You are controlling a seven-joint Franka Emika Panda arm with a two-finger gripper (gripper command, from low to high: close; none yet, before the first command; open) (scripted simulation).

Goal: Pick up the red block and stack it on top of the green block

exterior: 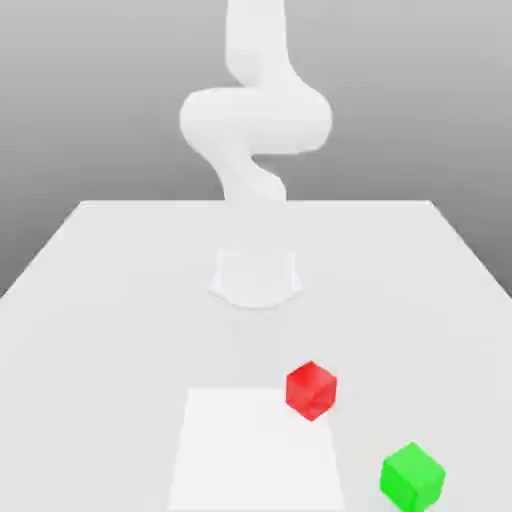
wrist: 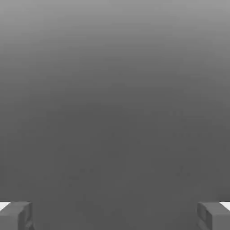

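Note:
The red block point(exterior: 311, 390) rests on the white table near its front, touching the far right corner of a paler square patch. The green block point(exterior: 412, 476) sits on the table farther to the exterior view's right and nearer the front edge, a short gap away from the red one. The white arm point(exterior: 255, 125) rises from its base at the table's middle and curls upward. In the hand view my gripper point(wrist: 115, 215) is open, its two grey fingertips point(wrist: 18, 215) spread far apart with nothing between them, facing plain grey background.
The white table point(exterior: 120, 300) stretches wide on both sides of the arm's round base point(exterior: 255, 278). A paler square patch point(exterior: 255, 450) lies at the front centre.

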